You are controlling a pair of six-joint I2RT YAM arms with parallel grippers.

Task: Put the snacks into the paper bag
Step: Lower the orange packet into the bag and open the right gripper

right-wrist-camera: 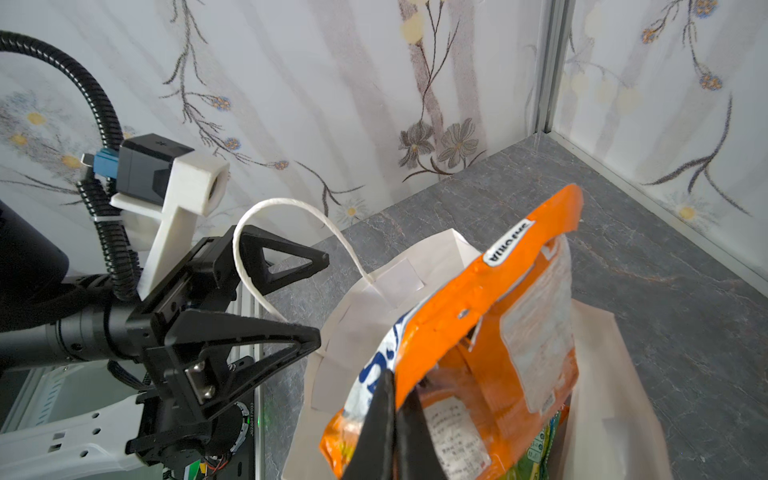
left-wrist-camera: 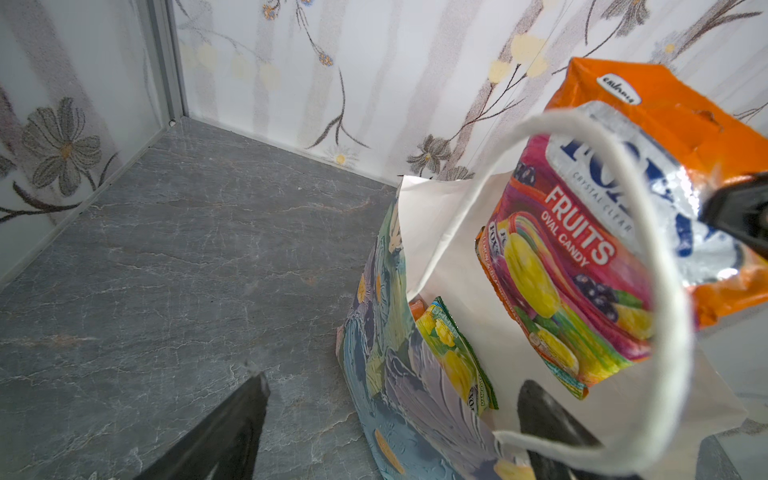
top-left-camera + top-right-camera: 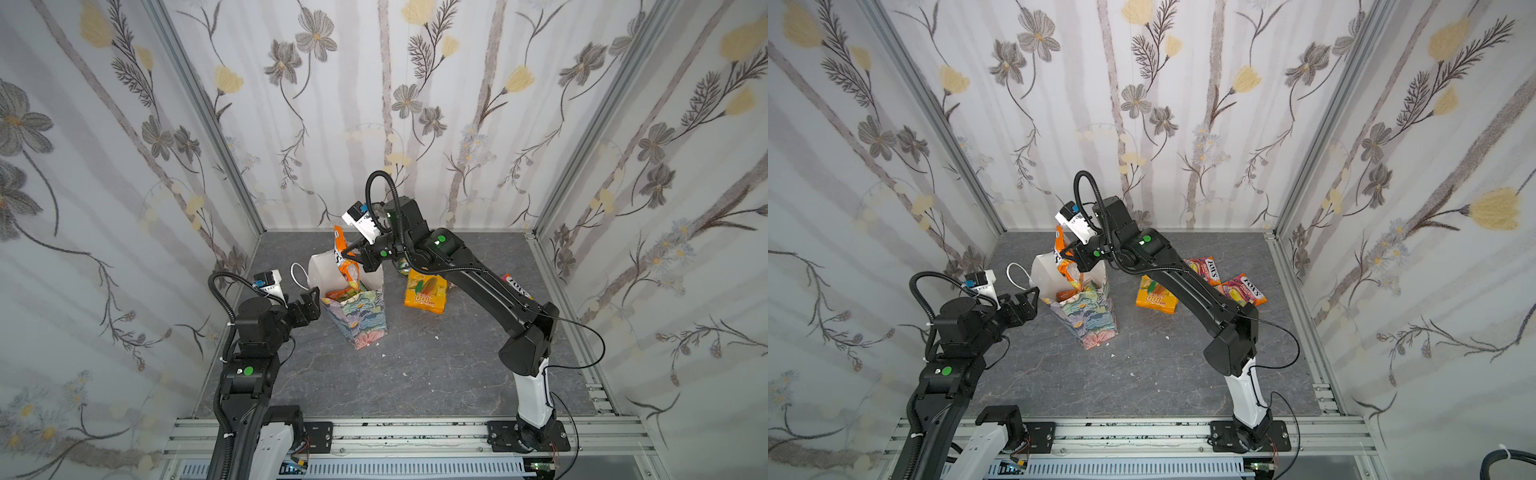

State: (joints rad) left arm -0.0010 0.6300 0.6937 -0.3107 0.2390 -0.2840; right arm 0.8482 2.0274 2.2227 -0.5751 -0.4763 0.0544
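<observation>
The paper bag (image 3: 357, 320) (image 3: 1092, 320) stands upright with its mouth open, floral outside and white inside (image 1: 357, 332). My right gripper (image 3: 353, 255) (image 1: 401, 380) is shut on an orange FOX'S fruit candy packet (image 3: 347, 268) (image 2: 582, 257) (image 1: 498, 316). That packet hangs half inside the bag's mouth. A green-yellow packet (image 2: 457, 357) and other snacks lie in the bag. My left gripper (image 3: 313, 303) (image 2: 395, 382) (image 1: 319, 297) is open and sits beside the bag's left wall, both fingers outside. The white cord handle (image 2: 648, 232) loops over it.
An orange-yellow mango pack (image 3: 424, 293) (image 3: 1154, 295) lies on the grey floor right of the bag. Two red FOX'S packets (image 3: 1204, 268) (image 3: 1244, 289) lie behind my right arm. Floral walls close in the back and both sides. Small white scraps (image 3: 436, 337) dot the floor.
</observation>
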